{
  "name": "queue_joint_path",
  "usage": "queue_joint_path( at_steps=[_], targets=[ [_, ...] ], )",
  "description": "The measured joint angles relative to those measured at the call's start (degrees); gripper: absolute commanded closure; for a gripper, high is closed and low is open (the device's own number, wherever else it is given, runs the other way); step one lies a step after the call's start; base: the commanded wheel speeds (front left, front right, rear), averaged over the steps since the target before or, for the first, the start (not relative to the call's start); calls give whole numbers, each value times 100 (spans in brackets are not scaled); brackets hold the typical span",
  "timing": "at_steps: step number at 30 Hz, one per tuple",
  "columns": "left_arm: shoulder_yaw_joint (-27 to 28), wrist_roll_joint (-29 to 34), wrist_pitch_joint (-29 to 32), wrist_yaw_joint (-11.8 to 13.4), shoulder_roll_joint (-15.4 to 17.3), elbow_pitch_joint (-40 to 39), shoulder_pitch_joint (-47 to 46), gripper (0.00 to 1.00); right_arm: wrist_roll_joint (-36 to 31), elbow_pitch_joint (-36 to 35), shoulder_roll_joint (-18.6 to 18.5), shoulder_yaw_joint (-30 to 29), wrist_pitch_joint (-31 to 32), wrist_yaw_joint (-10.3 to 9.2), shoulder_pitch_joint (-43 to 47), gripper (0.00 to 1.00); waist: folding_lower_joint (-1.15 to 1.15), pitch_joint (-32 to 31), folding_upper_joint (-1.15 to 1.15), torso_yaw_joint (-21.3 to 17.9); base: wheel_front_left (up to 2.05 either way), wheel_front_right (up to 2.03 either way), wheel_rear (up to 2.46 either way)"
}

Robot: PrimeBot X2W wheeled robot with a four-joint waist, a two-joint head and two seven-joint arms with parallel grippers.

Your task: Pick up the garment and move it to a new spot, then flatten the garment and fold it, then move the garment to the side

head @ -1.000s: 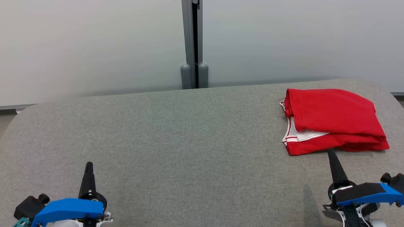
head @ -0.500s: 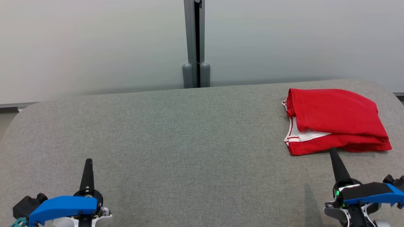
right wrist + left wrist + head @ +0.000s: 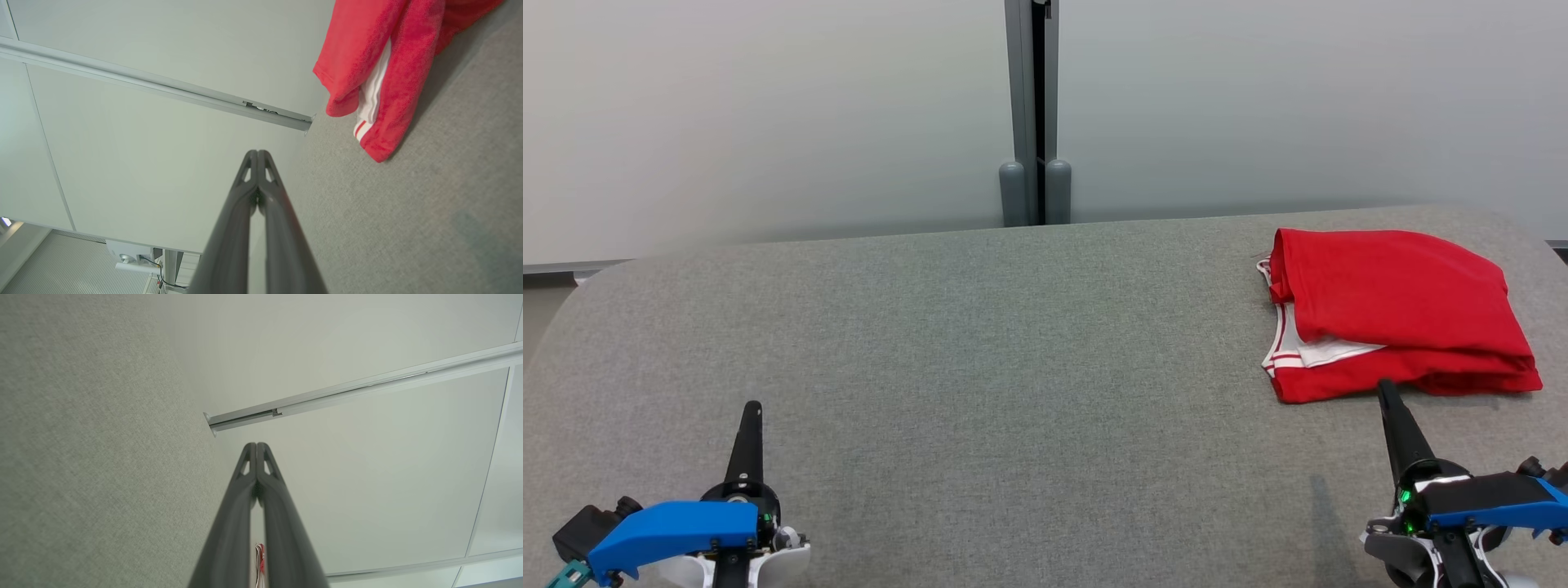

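Note:
The garment (image 3: 1396, 310) is red with white striped trim. It lies folded in a neat stack at the far right of the grey table (image 3: 1013, 343). In the right wrist view the garment (image 3: 392, 69) shows at the upper right. My right gripper (image 3: 1383, 388) is shut and empty, its tip just short of the garment's near edge; its fingertips (image 3: 258, 154) are pressed together. At the lower left, far from the garment, my left gripper (image 3: 753, 407) is shut and empty, its fingertips (image 3: 256, 445) meeting in the left wrist view.
A pale wall with a grey vertical post (image 3: 1033, 114) stands behind the table's far edge. The table's corners are rounded at left and right.
Both grippers have stayed about where they were. The whole picture has shifted a little right, so the camera moved. The garment lies as before.

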Motion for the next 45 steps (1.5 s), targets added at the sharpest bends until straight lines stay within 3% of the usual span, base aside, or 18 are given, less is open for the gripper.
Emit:
queue_joint_path(
  at_steps=[34,45],
  targets=[
    [104,-1432,377,0,-3,-138,-112,100,1377,-169,63,-167,365,0,25,100,0,49,0,97,0,0,0],
    [114,-1585,409,0,-3,-160,-133,100,1538,-192,70,-187,409,0,29,100,0,55,0,108,0,0,0]
  ],
)
